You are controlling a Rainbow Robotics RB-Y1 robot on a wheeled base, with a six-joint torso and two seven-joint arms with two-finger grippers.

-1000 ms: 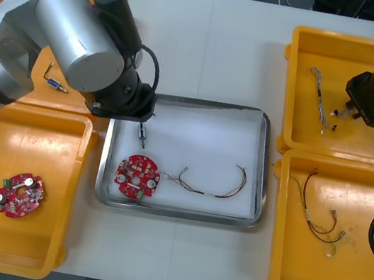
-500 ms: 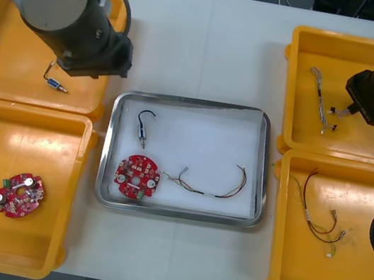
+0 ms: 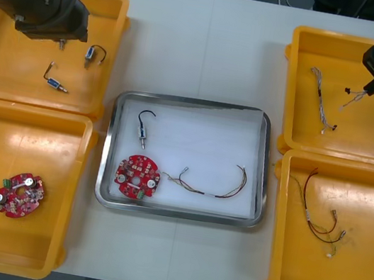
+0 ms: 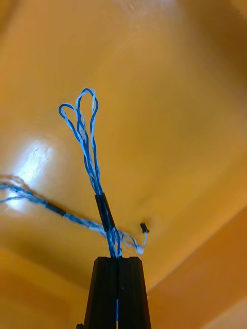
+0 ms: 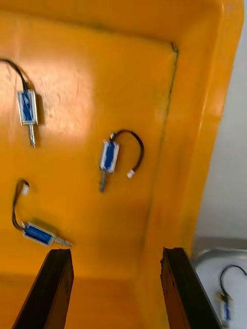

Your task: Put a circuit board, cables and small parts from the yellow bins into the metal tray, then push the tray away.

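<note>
The metal tray (image 3: pixel 261 160) in the middle holds a round red circuit board (image 3: pixel 138 177), a red and yellow cable (image 3: pixel 212 185) and a small metal part (image 3: pixel 143 130) with a black lead. My left gripper (image 5: pixel 116 252) hangs open over the far left yellow bin (image 3: pixel 114 42), above three small metal parts (image 5: pixel 109 157). My right gripper (image 4: pixel 117 259) is shut on a twisted blue and white cable (image 4: pixel 85 131), which dangles above the far right yellow bin (image 3: pixel 294 79). In the front view that cable (image 3: pixel 355 100) hangs beside the right gripper (image 3: pixel 368 89).
A second blue and white cable (image 3: pixel 321 98) lies in the far right bin. The near right bin (image 3: pixel 273 269) holds red and yellow cables (image 3: pixel 321 220). A circuit board (image 3: pixel 18 194) lies in the near left bin (image 3: pixel 63 234). The tray's corner (image 5: pixel 216 254) sits beside my left fingers.
My left arm has drawn back from the tray's far left corner to the far left bin, leaving the small metal part in the tray. My right gripper has lifted the cable.
</note>
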